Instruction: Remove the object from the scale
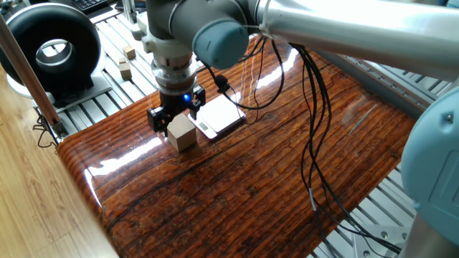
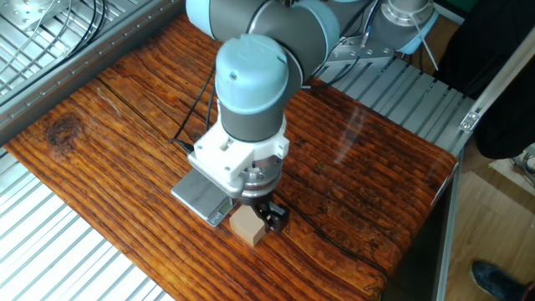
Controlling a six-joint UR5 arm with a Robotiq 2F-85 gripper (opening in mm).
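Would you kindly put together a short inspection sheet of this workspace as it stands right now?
Surface: glossy wooden table, glare streaks, on a slatted metal frame.
Job's things: beige wooden block standing on the wood beside the scale, off its plate; whether they touch cannot be told.
Clutter: two small wooden cubes on the slats beyond the table edge.
Grippers: gripper just above the block, fingers spread to either side, not clamping it.
Cables: black cables hang from the arm and trail over the table.
Surroundings: black ring-shaped device at the far corner; a shoe on the floor.
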